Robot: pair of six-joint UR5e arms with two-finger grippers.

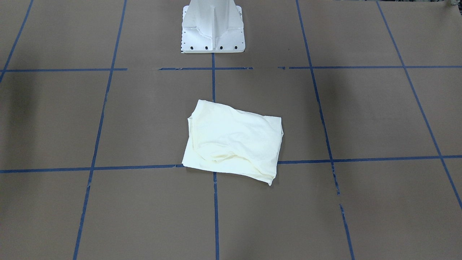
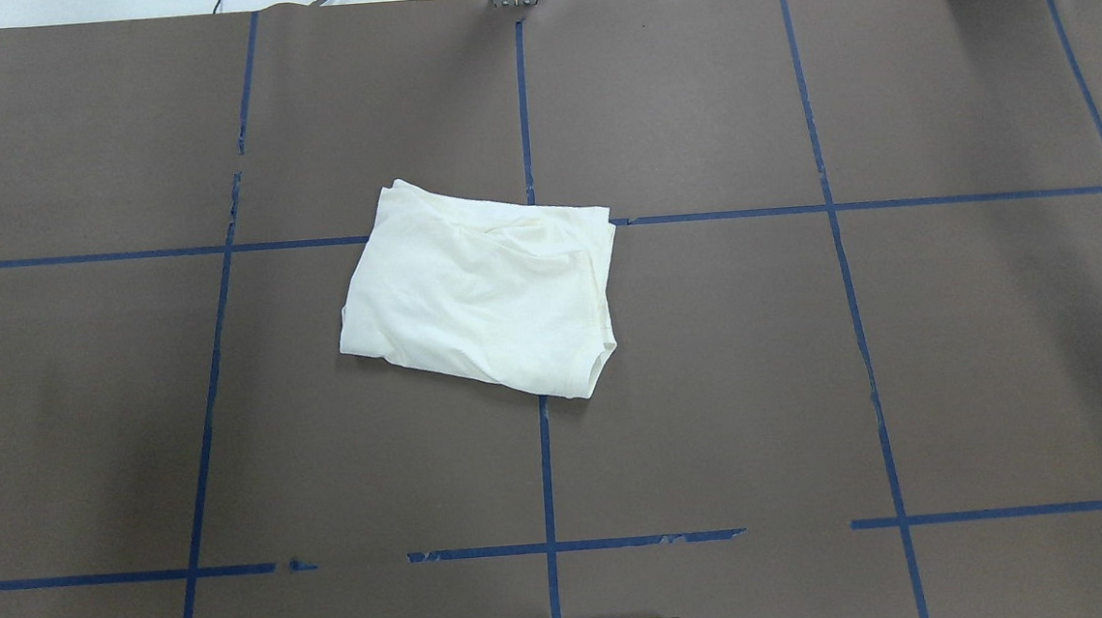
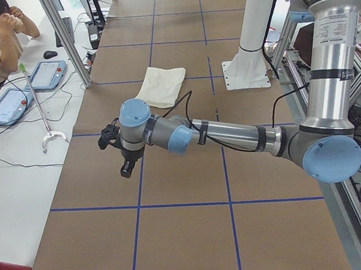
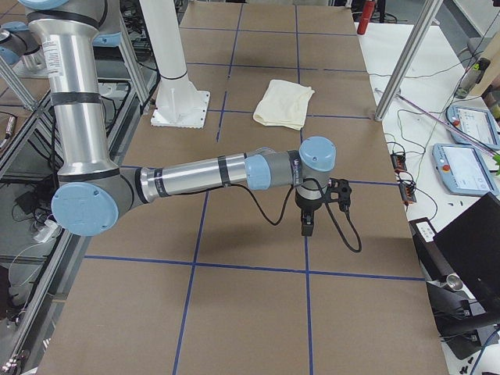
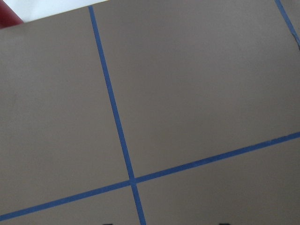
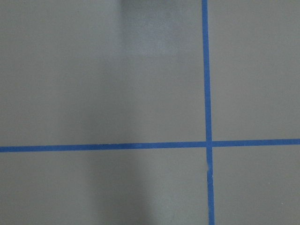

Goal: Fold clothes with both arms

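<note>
The left arm (image 3: 231,130) is filling the near side view, with the left gripper (image 3: 127,172) hanging over the brown table (image 3: 189,235) — same deal for the right arm (image 4: 195,176) and right gripper (image 4: 307,228) from the other end. The left one is parted; can't tell if the right one is parted or clenched. Only the side cams are showing arms. Overhead is showing the folded cream T-shirt (image 2: 482,299) lying plain side up mid-table, across the blue tape lines (image 2: 547,464), in front of the white pedestal (image 1: 213,29).
</note>
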